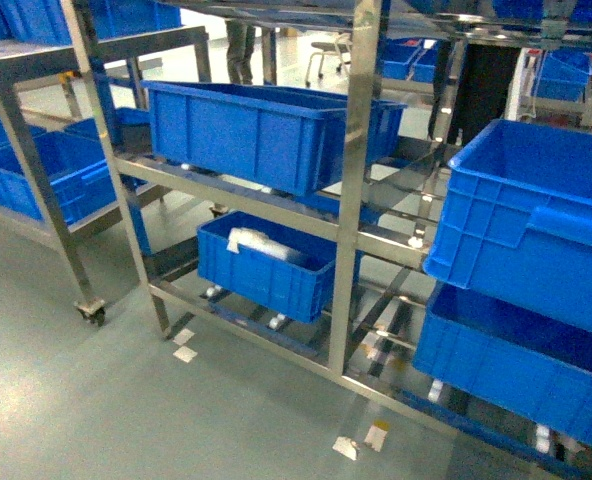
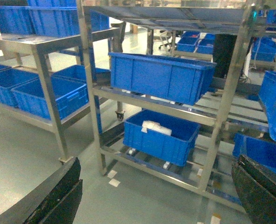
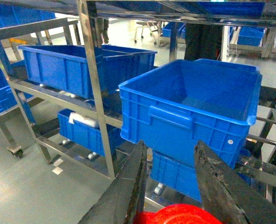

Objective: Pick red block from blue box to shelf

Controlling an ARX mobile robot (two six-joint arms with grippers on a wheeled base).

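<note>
Red block [image 3: 180, 215] sits bottom-centre, clamped between right gripper [image 3: 170, 186] jaws; left gripper [image 2: 152, 196] jaws wide apart, facing shelf [image 2: 222, 112].

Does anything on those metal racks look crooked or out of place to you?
Mostly tidy. One thing stands out: the big blue crate on the right of the shelf sits tilted and turned at an angle to the rails, unlike the square-set crate beside it. White wrapped stuff lies loose in the lower crate.
</note>
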